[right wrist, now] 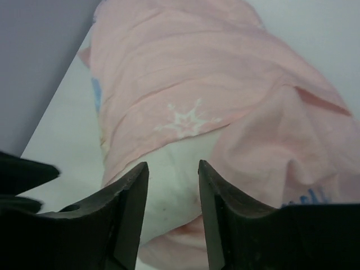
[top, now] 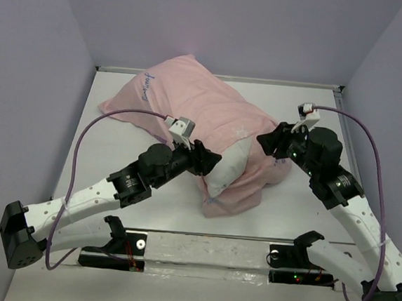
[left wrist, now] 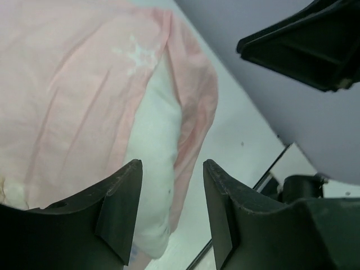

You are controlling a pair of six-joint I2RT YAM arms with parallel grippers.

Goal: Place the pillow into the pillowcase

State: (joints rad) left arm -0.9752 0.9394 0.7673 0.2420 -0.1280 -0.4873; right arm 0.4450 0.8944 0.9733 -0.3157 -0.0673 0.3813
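Observation:
The pillowcase [top: 191, 104] lies pale pink side up, diagonally from the far left to the middle of the table, and covers most of the pillow. A white end of the pillow [top: 229, 168] sticks out of its near opening. My left gripper [top: 210, 162] is open and empty just left of that white end. My right gripper [top: 269, 141] is open and empty at the right side of the opening. In the left wrist view the gripper [left wrist: 171, 164] frames the pillow [left wrist: 154, 140] and pillowcase [left wrist: 73, 84]. In the right wrist view the gripper [right wrist: 172, 165] frames the pillow [right wrist: 171, 191] under the pillowcase [right wrist: 185, 73].
Lilac walls [top: 33, 51] enclose the white table [top: 115, 164] on three sides. A clear rail [top: 206, 253] with the arm mounts runs along the near edge. The right arm's fingers [left wrist: 304, 45] show in the left wrist view.

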